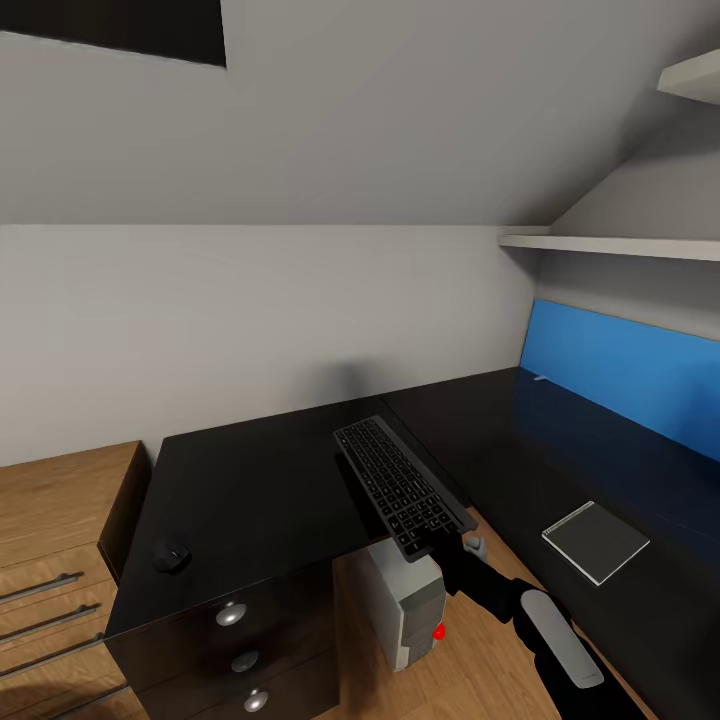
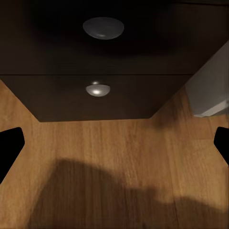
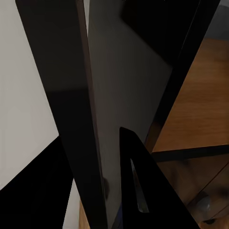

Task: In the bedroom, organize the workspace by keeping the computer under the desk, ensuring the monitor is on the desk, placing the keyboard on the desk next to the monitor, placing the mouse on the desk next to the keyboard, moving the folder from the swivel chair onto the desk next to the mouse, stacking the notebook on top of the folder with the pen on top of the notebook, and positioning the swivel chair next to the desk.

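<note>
Right gripper (image 1: 455,548) clamps the near end of the slim dark grey keyboard with dark keys (image 1: 400,485), held tilted above the glossy black L-shaped desk (image 1: 250,480). Left gripper fingers (image 2: 9,148) stand wide, empty, over floor. Advice: level the keyboard, lower it flat well onto the top, then release.

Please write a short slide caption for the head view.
Right hand holds the keyboard above the desk; mouse lies on it.

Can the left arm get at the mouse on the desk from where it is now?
Probably not directly: the left gripper is low by the drawer knobs, under the desk, and the mouse sits on top near the front edge.
</note>
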You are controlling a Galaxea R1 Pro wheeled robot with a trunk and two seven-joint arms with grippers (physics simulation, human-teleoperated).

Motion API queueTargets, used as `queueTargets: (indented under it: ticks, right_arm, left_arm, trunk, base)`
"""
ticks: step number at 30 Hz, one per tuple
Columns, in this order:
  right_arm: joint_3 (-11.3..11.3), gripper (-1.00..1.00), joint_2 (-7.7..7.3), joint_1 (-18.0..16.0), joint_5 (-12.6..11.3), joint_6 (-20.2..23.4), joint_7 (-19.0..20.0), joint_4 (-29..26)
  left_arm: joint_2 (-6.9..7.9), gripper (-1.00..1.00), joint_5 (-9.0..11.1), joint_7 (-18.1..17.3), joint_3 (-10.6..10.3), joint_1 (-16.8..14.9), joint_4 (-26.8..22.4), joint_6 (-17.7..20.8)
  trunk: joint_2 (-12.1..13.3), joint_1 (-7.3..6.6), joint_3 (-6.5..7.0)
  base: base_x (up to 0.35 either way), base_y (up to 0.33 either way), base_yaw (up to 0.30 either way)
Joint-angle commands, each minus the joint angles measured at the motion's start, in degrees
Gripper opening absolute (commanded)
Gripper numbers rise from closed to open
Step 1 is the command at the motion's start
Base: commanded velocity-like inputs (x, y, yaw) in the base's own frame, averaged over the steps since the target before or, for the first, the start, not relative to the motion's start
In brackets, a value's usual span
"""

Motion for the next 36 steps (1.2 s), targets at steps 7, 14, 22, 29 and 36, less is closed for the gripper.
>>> queueTargets:
  ticks: [7,14,22,29,36]
  right_arm:
    - [0.0,-1.00,-0.06,0.0,0.0,0.0,0.2,0.0]
    - [0.0,-1.00,-0.05,0.0,0.0,0.0,0.2,0.0]
    - [0.0,-1.00,-0.06,0.0,0.3,0.1,0.2,0.0]
    - [-0.1,-1.00,-0.10,0.0,0.4,0.1,0.6,-0.1]
    - [-0.2,-1.00,-0.31,0.0,0.4,0.3,0.9,-0.1]
  left_arm:
    - [0.08,1.00,0.5,0.3,-0.2,0.0,-0.9,-0.3]
    - [3.73,1.00,0.6,0.3,-0.4,1.2,-7.1,-2.9]
    - [5.81,1.00,0.8,0.5,-3.1,2.0,-9.6,-3.4]
    - [5.82,1.00,1.0,0.5,-3.3,2.1,-9.6,-3.3]
    - [5.80,1.00,1.1,0.5,-3.4,2.1,-9.5,-3.3]
  trunk:
    - [0.0,0.00,-0.05]
    - [0.0,0.00,-0.05]
    - [-3.2,1.76,-1.48]
    - [-4.0,2.20,-1.84]
    - [-4.0,2.20,-1.84]
  base:
    - [0.000,0.000,0.000]
    - [0.000,0.000,0.000]
    - [0.000,0.000,0.000]
    - [0.000,0.000,0.000]
    - [0.000,0.000,0.000]
